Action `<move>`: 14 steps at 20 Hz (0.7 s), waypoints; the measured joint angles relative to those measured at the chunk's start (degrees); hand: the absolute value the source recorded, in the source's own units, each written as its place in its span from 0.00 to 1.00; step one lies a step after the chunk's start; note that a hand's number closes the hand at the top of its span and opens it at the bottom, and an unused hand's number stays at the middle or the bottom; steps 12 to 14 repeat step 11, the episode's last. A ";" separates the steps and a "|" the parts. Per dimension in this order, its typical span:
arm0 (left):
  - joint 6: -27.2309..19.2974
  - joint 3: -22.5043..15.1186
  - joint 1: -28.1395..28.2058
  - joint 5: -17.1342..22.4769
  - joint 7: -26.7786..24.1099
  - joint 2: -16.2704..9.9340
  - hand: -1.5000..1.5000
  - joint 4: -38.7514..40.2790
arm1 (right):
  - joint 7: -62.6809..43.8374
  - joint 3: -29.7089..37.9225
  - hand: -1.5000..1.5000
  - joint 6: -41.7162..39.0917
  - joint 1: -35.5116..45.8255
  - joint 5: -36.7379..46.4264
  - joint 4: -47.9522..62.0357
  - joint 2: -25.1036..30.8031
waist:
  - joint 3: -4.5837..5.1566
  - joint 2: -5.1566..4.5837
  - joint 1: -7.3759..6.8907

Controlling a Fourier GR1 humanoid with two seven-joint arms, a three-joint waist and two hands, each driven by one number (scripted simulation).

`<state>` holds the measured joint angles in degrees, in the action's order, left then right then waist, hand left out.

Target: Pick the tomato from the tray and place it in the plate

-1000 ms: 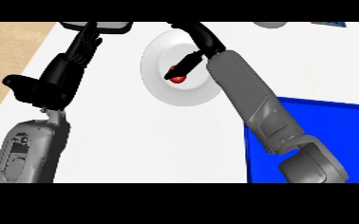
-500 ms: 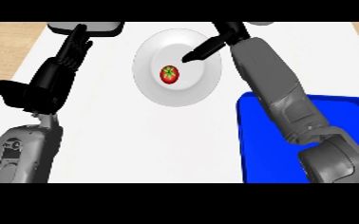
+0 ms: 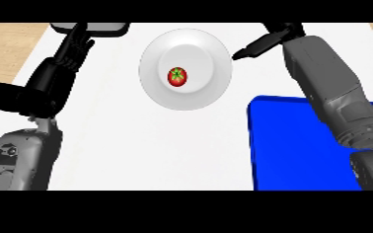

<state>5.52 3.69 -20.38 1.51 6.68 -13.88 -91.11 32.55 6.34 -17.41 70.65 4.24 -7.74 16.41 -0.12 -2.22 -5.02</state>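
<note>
One tomato [image 3: 177, 76] on white plate [image 3: 186, 98], white counter [image 3: 146, 148], blue tray [image 3: 299, 148]

We record the tomato [image 3: 177, 76] as red with a small green patch at its centre. The plate [image 3: 162, 87] beneath it is plain white, shaded light grey toward its rim. The tray [image 3: 291, 148] is a uniform saturated blue with no pattern. We note the counter [image 3: 138, 148] as white, bordered by a light wood-toned strip at the upper left. The right hand [image 3: 255, 48] is black; the left hand [image 3: 73, 49] is black, and both forearms are grey.
</note>
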 measured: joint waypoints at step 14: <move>0.40 0.27 -1.14 0.24 -0.14 0.05 0.50 1.11 | 5.94 -0.91 0.00 -6.08 -2.56 2.12 0.95 8.30 | -0.08 -0.49 -0.59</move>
